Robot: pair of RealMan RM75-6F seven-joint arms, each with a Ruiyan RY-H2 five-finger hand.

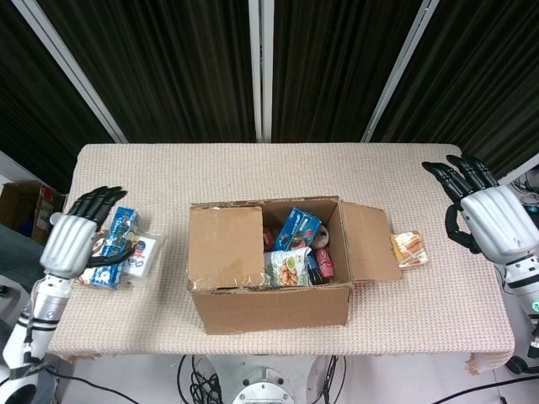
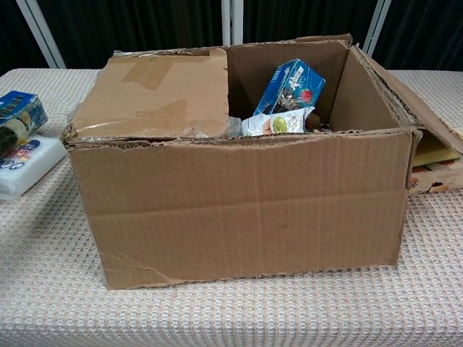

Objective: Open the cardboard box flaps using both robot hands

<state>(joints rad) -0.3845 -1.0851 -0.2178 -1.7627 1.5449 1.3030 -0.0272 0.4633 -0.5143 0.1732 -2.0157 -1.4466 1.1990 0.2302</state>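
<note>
Brown cardboard box (image 1: 268, 268) keeps its nine-o'clock taped flap (image 1: 226, 246) closed; slide your empty, spread left hand (image 1: 74, 238) under its inner edge, right hand (image 1: 493, 217) idle, released.

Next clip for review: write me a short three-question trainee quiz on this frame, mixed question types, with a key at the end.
1. True or false: the right flap of the cardboard box is folded outward, while the left flap lies over the opening.
2. Multiple choice: where is the left hand? A) gripping the left flap; B) inside the box; C) above the packets at the table's left end.
3. Short answer: is the right hand touching the box?

Key
1. True.
2. C.
3. No. It is off the table's right end, fingers apart, holding nothing.
</note>
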